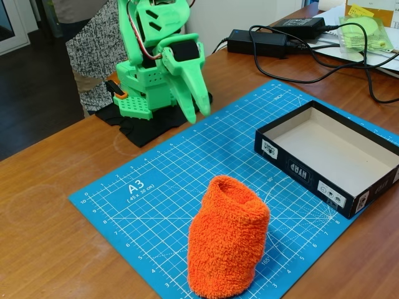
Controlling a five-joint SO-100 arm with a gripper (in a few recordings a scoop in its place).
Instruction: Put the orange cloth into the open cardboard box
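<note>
Fixed view has the cloth [228, 238] standing like a stubby rolled tube on the blue mat [143, 187], near the mat's front edge. The box [333, 156] sits at the mat's right edge, a bit further back, open and nothing in it, clear of the cloth. The green arm is folded up just past the mat's back-left corner, pincer [197, 109] pointing down with its fingers about half open, nothing between them, well away from the cloth.

Handling guess: fluffy terry, so light, squishy, not slippery or fragile. It'll squash under the fingers and may unroll or flop when lifted. I'd pinch across the top of the roll where the rim folds over, biting deep so several layers get caught. The box is shallow, so a sagging tail could drape over its wall.
</note>
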